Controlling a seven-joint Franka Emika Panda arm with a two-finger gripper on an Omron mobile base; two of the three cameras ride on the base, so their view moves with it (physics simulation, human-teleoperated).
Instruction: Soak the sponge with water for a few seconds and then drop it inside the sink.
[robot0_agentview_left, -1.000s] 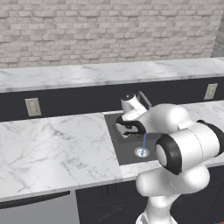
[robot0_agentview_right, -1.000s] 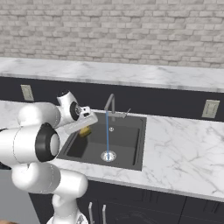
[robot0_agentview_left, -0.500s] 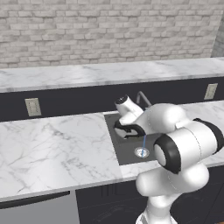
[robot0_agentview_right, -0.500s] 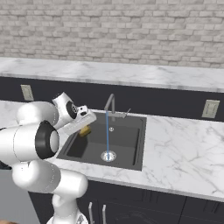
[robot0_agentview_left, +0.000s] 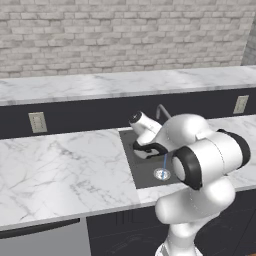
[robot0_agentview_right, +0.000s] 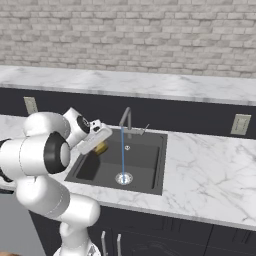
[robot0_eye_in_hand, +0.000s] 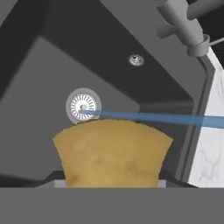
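Sponge (robot0_eye_in_hand: 113, 152): mustard-yellow block, mottled with darker brownish blotches, top edge slightly bowed, sides tapering toward the bottom of the hand view. It sits close at 6 o'clock in that view, squeezed between the finger tips, whose own surfaces are hidden by it. In the right base view the sponge (robot0_agentview_right: 101, 147) shows as a small yellow patch just under the gripper (robot0_agentview_right: 98, 145), over the left part of the sink (robot0_agentview_right: 150, 170), near its back wall. The gripper is closed on the sponge.

Water (robot0_agentview_right: 122, 152): thin light-blue stream, straight down from the gooseneck faucet (robot0_agentview_right: 126, 119) to the round silver drain (robot0_agentview_right: 123, 178). In the hand view the water (robot0_eye_in_hand: 153, 118) runs as a blue band from 3 o'clock across to the drain (robot0_eye_in_hand: 83, 106), passing just above the sponge's top edge; touching or just clear of it, cannot tell. From the right base view the sponge lies at 9 o'clock of the stream, apart from it.

Left base view: gripper (robot0_agentview_left: 142, 148) low over the sink (robot0_agentview_left: 131, 160), a short piece of stream (robot0_agentview_left: 164, 161) above the drain (robot0_agentview_left: 161, 173), mostly hidden behind the arm.

Change since half a second ago: the hand has shifted a little further over the basin in the left base view; in the right base view the sponge keeps about the same place left of the stream. Water still running. White marble counter (robot0_agentview_right: 200, 170) around the basin as before.
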